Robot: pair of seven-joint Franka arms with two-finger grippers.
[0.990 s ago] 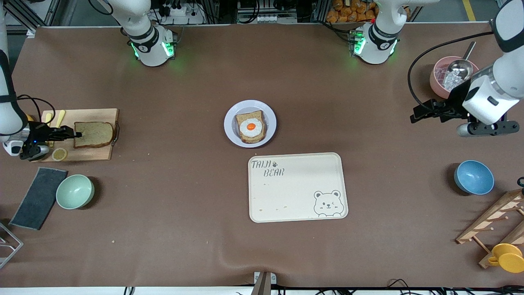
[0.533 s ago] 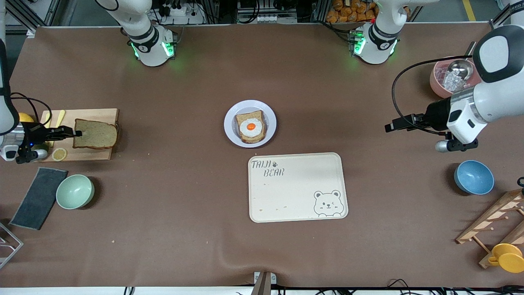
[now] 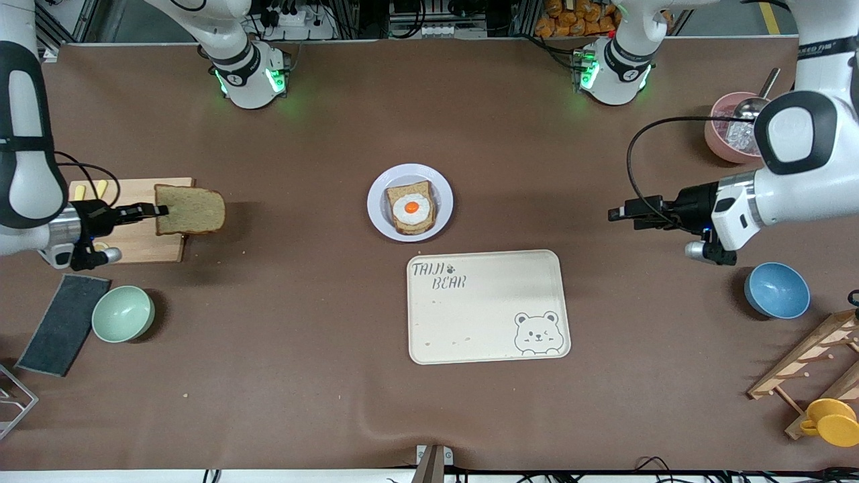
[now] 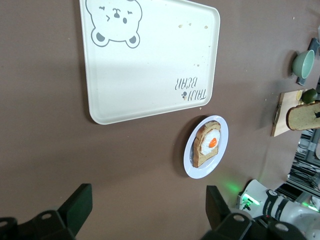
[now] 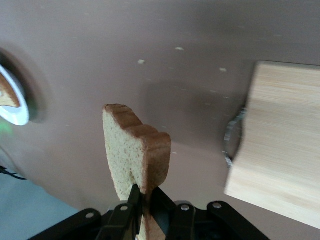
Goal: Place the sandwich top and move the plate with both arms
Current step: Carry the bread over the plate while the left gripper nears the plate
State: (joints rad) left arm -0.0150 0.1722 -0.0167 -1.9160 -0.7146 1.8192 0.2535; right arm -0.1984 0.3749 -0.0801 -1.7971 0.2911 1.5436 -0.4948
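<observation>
Pinched by one edge in the clamped right hand (image 3: 158,210), the sandwich top (image 3: 190,210) hangs over the cutting board's (image 3: 144,243) edge, likely light, soft and tearable, while the left hand (image 3: 614,215), fingers spread and empty, hovers above the tabletop (image 3: 429,416).

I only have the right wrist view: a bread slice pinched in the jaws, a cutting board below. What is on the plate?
Observer: The plate holds a bread slice topped with a fried egg.
Operator: My right gripper has the sandwich top. Where is the left gripper?
Observer: The left gripper hovers open over bare table toward the left arm's end, holding nothing.
Operator: What lies near the plate?
Observer: A cream bear tray lies nearer the front camera than the plate, apart from it.
</observation>
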